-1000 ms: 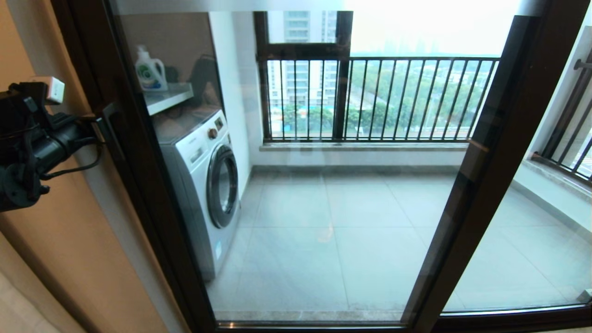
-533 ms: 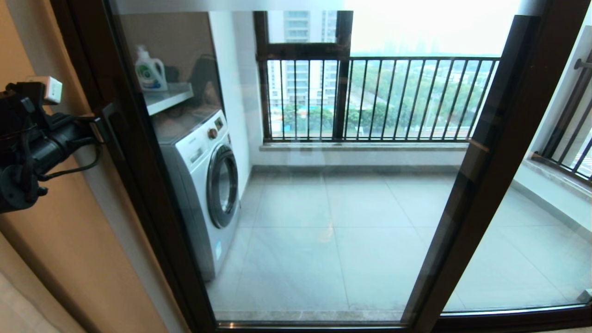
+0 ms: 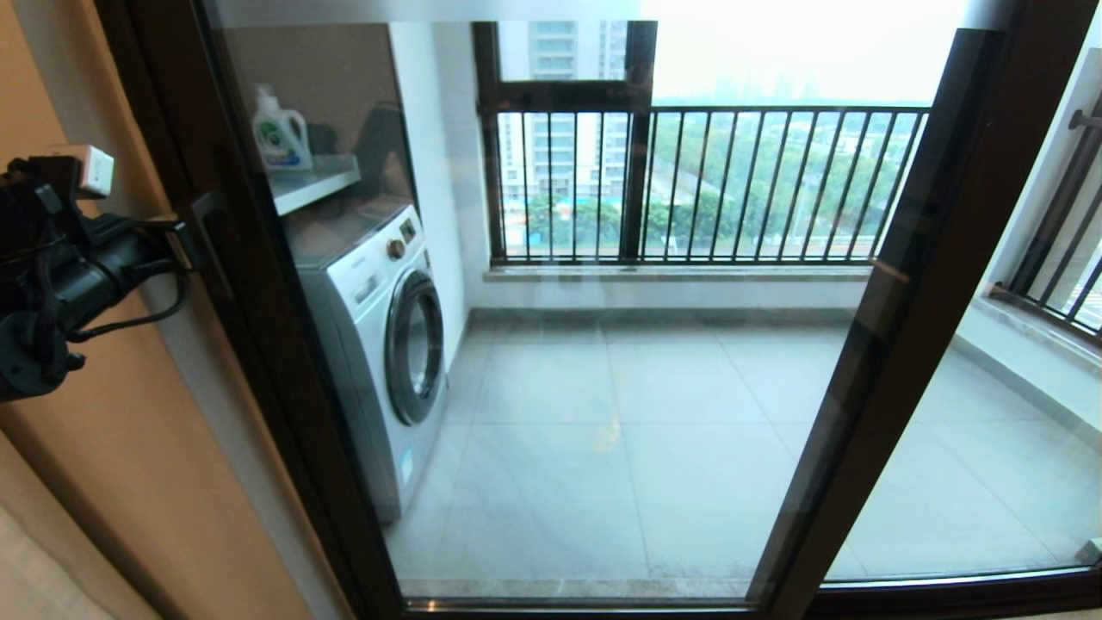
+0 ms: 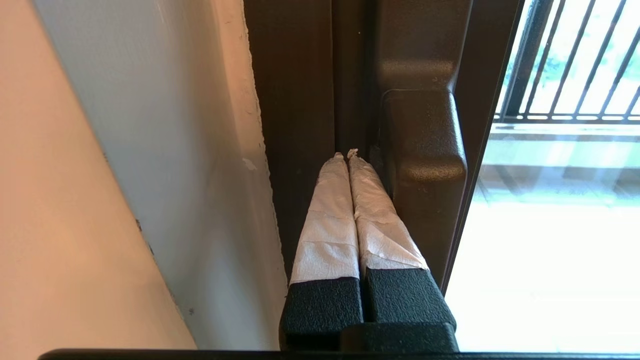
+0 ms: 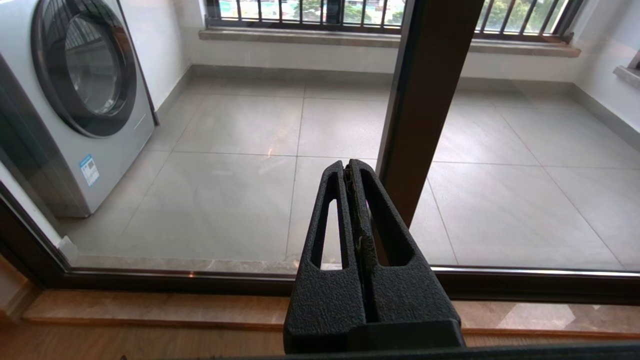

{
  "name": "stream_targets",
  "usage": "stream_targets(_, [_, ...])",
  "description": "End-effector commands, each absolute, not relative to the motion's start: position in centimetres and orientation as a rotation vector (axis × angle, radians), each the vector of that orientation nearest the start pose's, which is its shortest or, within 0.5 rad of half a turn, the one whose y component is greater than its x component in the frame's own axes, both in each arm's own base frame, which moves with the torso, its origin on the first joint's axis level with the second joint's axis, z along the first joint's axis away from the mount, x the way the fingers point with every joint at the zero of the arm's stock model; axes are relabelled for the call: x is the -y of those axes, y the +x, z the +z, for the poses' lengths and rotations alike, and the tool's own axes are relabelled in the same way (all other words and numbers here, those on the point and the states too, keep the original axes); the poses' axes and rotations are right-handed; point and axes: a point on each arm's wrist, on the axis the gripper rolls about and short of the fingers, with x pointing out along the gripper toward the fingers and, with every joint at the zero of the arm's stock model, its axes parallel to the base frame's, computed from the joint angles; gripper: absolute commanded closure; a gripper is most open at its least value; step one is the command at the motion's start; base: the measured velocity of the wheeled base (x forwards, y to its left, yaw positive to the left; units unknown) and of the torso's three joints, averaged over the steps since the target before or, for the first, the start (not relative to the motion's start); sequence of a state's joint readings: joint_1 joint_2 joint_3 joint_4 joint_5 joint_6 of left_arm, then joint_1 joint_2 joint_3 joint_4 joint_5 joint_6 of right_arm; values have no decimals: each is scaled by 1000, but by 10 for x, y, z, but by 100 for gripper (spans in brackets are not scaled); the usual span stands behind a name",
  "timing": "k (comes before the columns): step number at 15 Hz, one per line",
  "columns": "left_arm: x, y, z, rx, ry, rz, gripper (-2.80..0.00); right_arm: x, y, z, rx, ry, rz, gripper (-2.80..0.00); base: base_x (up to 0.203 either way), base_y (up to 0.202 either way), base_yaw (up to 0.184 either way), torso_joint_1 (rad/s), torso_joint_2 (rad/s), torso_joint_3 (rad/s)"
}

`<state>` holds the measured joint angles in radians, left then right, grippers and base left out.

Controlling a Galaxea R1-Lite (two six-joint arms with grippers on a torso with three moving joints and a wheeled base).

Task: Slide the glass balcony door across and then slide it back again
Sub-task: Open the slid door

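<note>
The left gripper [image 4: 348, 155], its paper-wrapped fingers [image 4: 327, 225] pressed together on nothing, sits in the groove beside the handle [image 4: 425, 150] of the glass balcony door [image 3: 603, 387], at the door's left upright against the wall [image 3: 129, 448]. The right gripper [image 5: 348, 167] hangs closed and empty, low before the glass.

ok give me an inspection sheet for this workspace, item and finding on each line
Surface: grey tiled balcony floor behind the glass.
Job's things: door stands against the wall; its handle is beside the left gripper.
Clutter: washer, detergent bottle on a shelf.
Grippers: left gripper shut, tips in the frame channel next to the handle; right gripper shut, low, facing the glass.
Cables: black cable loops under the left wrist.
Surroundings: railing, buildings and trees beyond.
</note>
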<state>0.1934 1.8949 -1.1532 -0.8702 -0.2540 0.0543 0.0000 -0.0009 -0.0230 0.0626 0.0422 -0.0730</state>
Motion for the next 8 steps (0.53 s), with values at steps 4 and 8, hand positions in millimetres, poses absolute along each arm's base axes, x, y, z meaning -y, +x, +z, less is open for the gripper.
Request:
stream_targets(4, [-37, 374, 234, 128, 78, -138, 0, -1, -25, 75, -39, -73, 44, 0, 0, 0, 0, 0, 0, 0])
stream_targets(8, [-33, 374, 233, 127, 77, -150, 0, -1, -25, 75, -38, -73, 44, 0, 0, 0, 0, 0, 0, 0])
